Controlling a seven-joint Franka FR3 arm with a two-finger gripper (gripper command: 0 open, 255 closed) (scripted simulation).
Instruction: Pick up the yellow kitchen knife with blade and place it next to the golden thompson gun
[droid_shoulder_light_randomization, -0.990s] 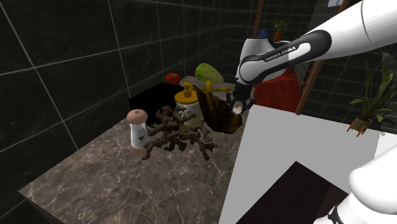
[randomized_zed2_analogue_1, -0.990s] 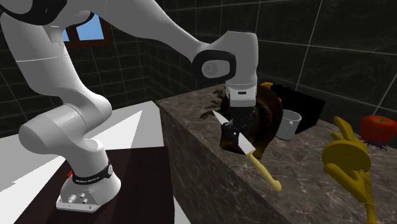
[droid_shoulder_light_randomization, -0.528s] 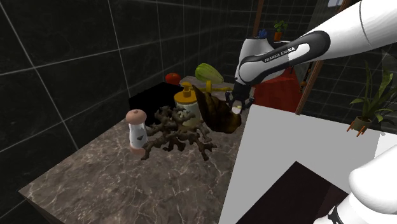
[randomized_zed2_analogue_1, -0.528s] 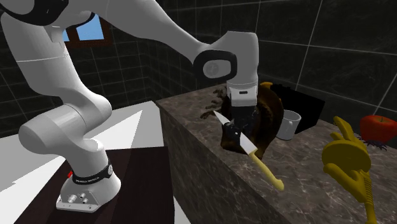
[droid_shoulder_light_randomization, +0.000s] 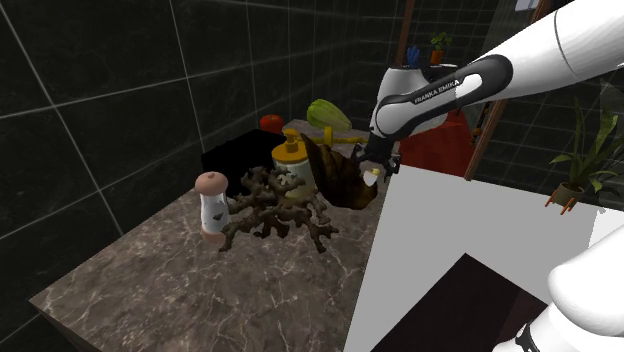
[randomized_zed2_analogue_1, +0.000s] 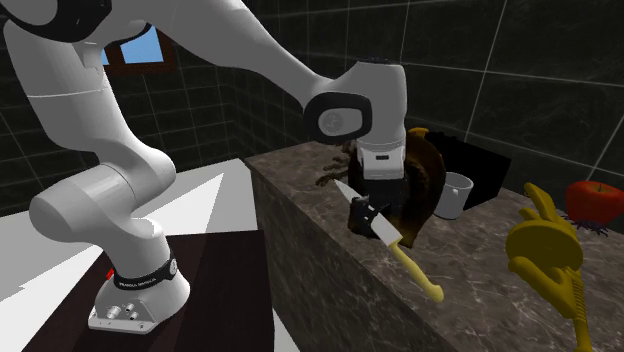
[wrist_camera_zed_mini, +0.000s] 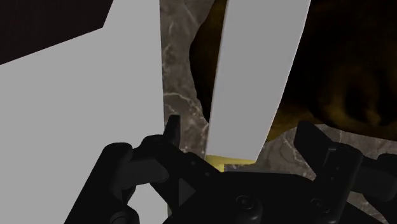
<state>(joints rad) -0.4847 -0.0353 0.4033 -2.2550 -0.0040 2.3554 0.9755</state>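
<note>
The big white robot arm (randomized_zed2_analogue_1: 200, 60) bends down over the dark marble counter (droid_shoulder_light_randomization: 180, 290). The golden gun (randomized_zed2_analogue_1: 545, 250) sits on it. The knife with a white blade and yellow handle (randomized_zed2_analogue_1: 388, 236) slants on the counter near the gun (not touching it). The black gripper (wrist_camera_zed_mini: 242, 130) is wide, with one finger on each side of the blade and neither squeezing it.

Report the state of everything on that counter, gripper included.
gripper: open, fingers either side of the knife, not clasping it.
knife: lying along the edge of the counter, yellow handle away from the arm's base.
golden gun: on the counter, apart from the knife.
white cup: upright.
shaker: upright.
</note>
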